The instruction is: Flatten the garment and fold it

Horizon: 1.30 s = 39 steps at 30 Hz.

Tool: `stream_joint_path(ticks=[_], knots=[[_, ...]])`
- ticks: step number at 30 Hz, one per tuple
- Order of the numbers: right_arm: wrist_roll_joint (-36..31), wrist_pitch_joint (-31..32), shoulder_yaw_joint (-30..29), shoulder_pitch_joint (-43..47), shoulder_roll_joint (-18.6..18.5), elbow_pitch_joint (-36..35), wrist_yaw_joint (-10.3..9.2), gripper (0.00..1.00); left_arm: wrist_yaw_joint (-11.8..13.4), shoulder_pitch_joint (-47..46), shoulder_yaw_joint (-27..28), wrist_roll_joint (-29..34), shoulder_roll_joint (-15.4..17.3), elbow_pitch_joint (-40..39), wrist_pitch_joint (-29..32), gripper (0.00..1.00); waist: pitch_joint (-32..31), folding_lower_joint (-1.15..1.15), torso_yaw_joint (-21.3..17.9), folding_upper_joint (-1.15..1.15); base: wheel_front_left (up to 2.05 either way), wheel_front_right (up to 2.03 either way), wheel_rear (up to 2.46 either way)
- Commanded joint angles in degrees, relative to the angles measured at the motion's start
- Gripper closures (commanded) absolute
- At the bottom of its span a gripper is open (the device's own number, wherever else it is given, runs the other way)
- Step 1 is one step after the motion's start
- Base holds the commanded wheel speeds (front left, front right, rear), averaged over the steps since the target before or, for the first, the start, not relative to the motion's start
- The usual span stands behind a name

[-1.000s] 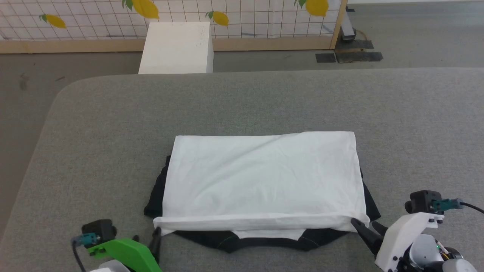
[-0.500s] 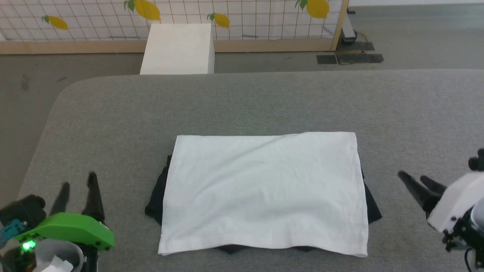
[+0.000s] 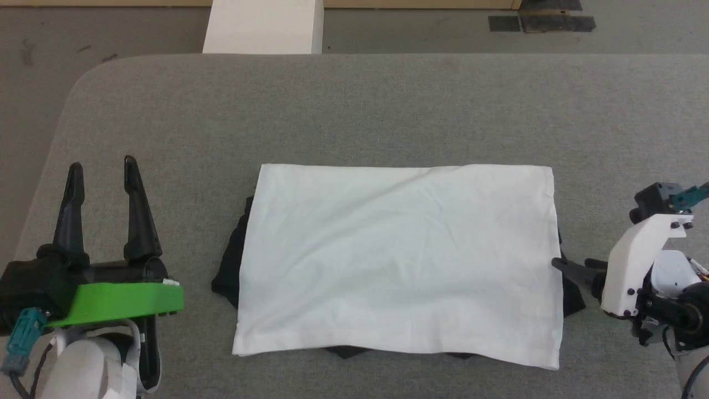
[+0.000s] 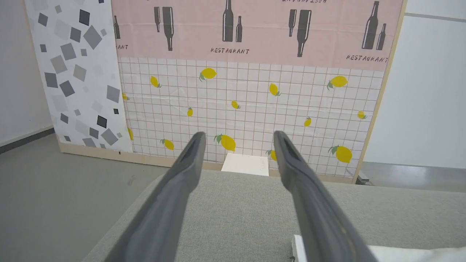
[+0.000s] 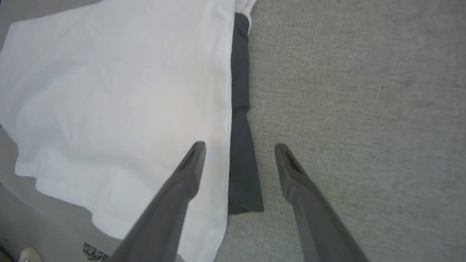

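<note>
Garment (image 3: 399, 260) lies folded between left tool (image 3: 102, 164) and right tool (image 5: 240, 146), both spread empty.

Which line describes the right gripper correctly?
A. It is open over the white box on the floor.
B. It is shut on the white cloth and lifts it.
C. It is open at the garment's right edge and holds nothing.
C: in the right wrist view the right gripper has its jaws apart, one finger over the white cloth of the garment, the other over the grey table, gripping nothing.
</note>
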Motion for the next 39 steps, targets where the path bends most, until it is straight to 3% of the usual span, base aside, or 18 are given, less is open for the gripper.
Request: stream_joint_path(ticks=[1, 8, 19, 20, 21, 22, 31, 39], knots=[[0.44, -0.01, 1.0, -1.03, -0.25, 1.16, -0.08, 0.0, -1.1, -0.18, 0.77, 1.14, -1.04, -0.14, -0.25, 0.0, 2.1, 0.0, 1.5, 0.0, 0.0, 0.0, 0.0], [2.42, -1.54, 6.64, -3.32, 0.18, 6.0, -0.08, 0.0, -5.61, 0.22, 3.78, 4.25, -5.49, 1.41, -0.26, 0.0, 3.65, 0.0, 2.08, 0.0, 0.0, 0.0, 0.0], [5.48, -5.07, 13.79, -6.61, -0.36, 10.89, -0.08, 0.0, -10.41, -0.65, 6.2, 6.73, -10.19, 4.06, -0.27, 0.0, 4.12, 0.0, 2.4, 0.0, 0.0, 0.0, 0.0], [5.61, -5.32, 14.02, -6.73, -0.6, 11.36, -0.08, 0.6, -10.78, -0.58, 6.41, 6.98, -10.55, 4.34, -0.27, 0.0, 4.02, 0.0, 2.41, 0.0, 0.0, 0.0, 0.0], [5.68, -5.61, 14.14, -6.82, -0.9, 11.68, -0.08, 0.91, -11.05, -0.53, 6.6, 7.2, -10.82, 4.49, -0.27, 0.0, 3.96, 0.0, 2.41, 0.0, 0.0, 0.0, 0.0], [5.9, -5.87, 13.93, -6.86, -1.22, 12.25, -0.08, 1.0, -11.36, -0.47, 6.84, 7.44, -11.14, 4.69, -0.27, 0.0, 3.87, 0.0, 2.39, 0.0, 0.0, 0.0, 0.0], [5.03, -7.84, 9.78, -7.03, -5.57, 14.33, -0.08, 1.0, -13.28, 0.03, 8.4, 9.07, -13.01, 6.1, -0.27, 0.0, 2.72, 0.0, 1.78, 0.0, 0.0, 0.0, 0.0], [-1.09, -6.45, 0.43, -6.88, -10.39, 16.29, -0.08, 1.0, -14.39, 0.34, 8.98, 10.09, -13.86, 7.58, -0.27, 0.0, 2.14, 0.0, 0.97, 0.0, 0.0, 0.0, 0.0]])
